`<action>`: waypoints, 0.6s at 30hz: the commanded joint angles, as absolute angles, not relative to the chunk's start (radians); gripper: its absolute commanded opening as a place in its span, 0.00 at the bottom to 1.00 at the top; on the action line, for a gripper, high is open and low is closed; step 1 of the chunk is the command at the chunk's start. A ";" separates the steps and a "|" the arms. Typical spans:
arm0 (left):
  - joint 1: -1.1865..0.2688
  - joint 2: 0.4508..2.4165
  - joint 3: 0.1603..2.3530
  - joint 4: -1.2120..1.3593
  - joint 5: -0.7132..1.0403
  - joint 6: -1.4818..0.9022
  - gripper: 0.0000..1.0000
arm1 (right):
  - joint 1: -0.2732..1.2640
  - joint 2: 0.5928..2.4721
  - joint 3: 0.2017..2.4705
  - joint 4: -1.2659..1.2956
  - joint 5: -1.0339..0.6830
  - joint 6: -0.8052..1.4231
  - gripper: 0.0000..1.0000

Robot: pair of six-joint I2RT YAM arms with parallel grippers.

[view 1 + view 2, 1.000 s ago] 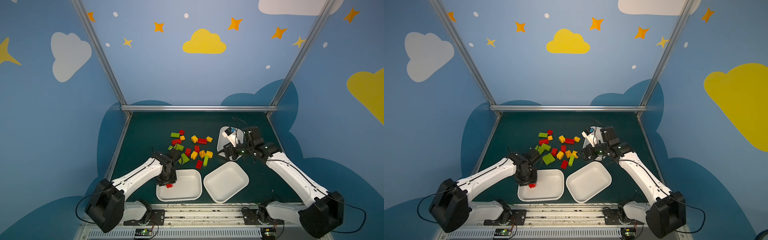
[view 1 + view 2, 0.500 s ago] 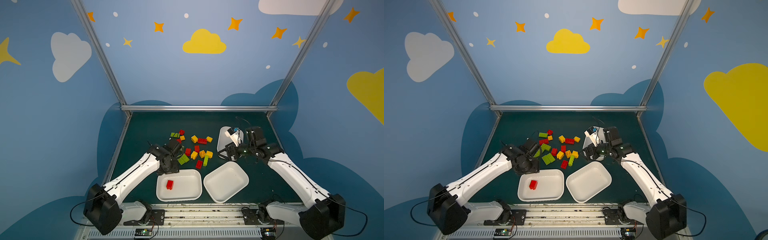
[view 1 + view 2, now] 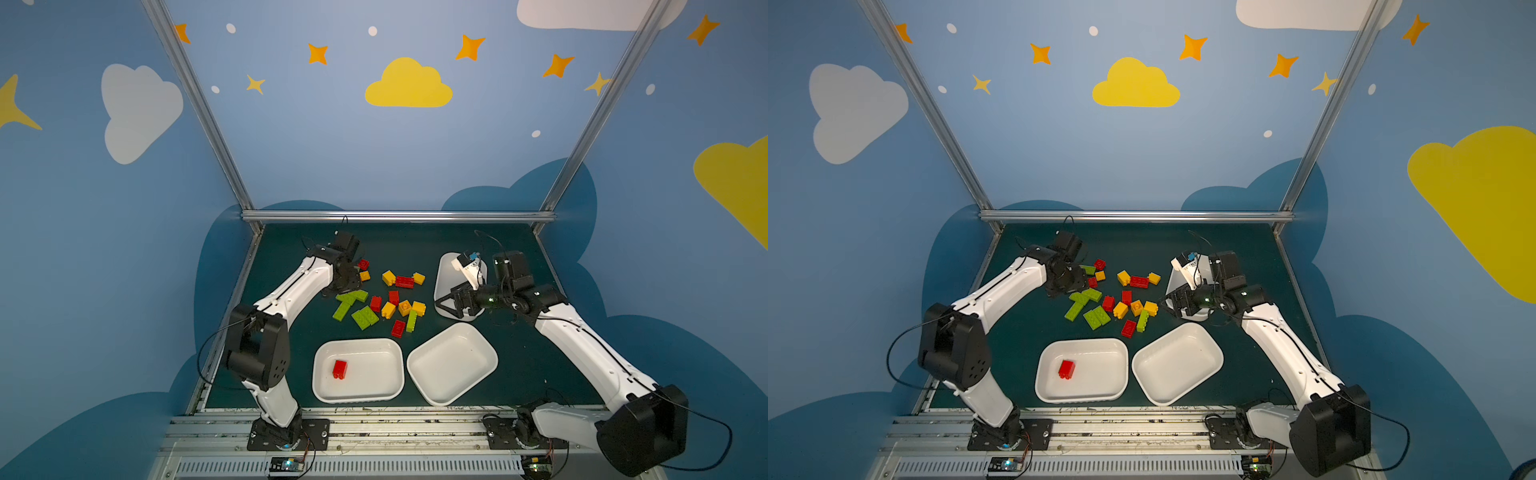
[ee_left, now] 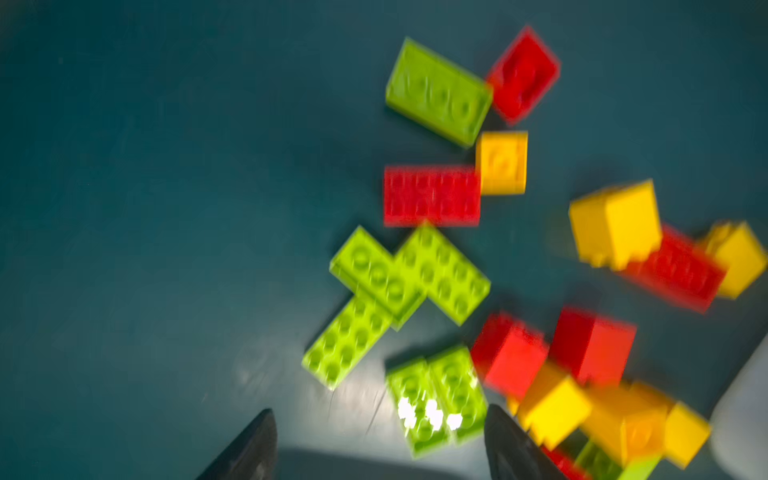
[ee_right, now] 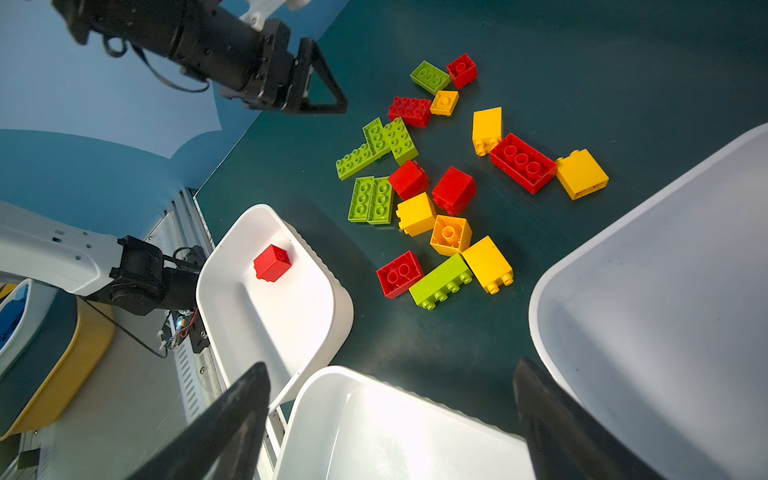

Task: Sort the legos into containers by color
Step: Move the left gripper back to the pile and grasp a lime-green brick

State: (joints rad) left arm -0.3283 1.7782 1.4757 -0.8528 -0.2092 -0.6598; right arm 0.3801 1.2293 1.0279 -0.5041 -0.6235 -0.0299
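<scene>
The left gripper (image 4: 380, 451) has its jaws well apart with nothing between them. It hangs above the dark green table (image 3: 519, 353) at the left edge of the loose legos (image 3: 384, 299). Its wrist view is blurred, but a pair of lime green bricks (image 4: 436, 395) shows side by side just beyond the fingertips. Further out, 3 flat lime green bricks (image 4: 395, 278) overlap one another. Past them a long red brick (image 4: 432, 195) touches a small orange brick (image 4: 500, 162).

The right gripper (image 5: 390, 365) is also spread wide and holds nothing. In both top views it hangs over the near end of the far white tray (image 3: 446, 276), to the right of the pile. The pieces nearest it are a yellow brick (image 3: 419, 308), a long lime green brick on its side (image 3: 411, 321) and a red square brick (image 3: 398, 328), all packed close together.

Red, lime green and yellow-orange pieces lie mixed in the pile, many touching, and several are tipped onto their sides.

Nearer the robot, the near-left tray (image 3: 374, 376) holds 1 red brick (image 3: 339, 369). The middle tray (image 3: 453, 365) sits just beside it at an angle.
</scene>
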 commanded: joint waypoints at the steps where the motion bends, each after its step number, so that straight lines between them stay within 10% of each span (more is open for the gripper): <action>1: -0.309 1.877 1.579 -0.821 -0.201 -0.704 0.78 | 0.373 1.236 1.047 -0.492 -0.640 -0.029 0.90; 18: -0.237 2.226 1.869 -0.829 -0.199 -1.029 0.78 | 0.339 1.270 1.038 -0.483 -0.667 -0.035 0.90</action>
